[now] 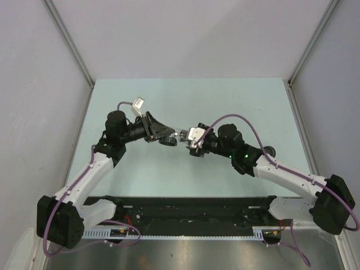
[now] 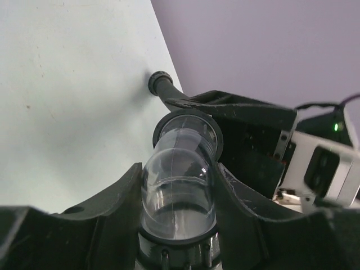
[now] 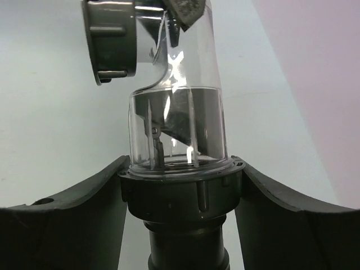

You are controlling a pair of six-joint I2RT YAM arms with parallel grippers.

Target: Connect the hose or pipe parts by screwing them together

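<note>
Apparently mid-screwing, with left tool (image 2: 179, 169) clamped on clear elbow (image 2: 180, 194) and right tool (image 3: 181, 164) closed round black hose collar (image 3: 180, 198), next likely needing an aligned twist.

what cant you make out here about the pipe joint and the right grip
- right wrist: black hose runs off the bottom edge; unclear whether the right gripper clamps or only flanks the black collar.
- left wrist: that collar hides how far the clear elbow is threaded in.
- top view: the joint is too small to read.
</note>
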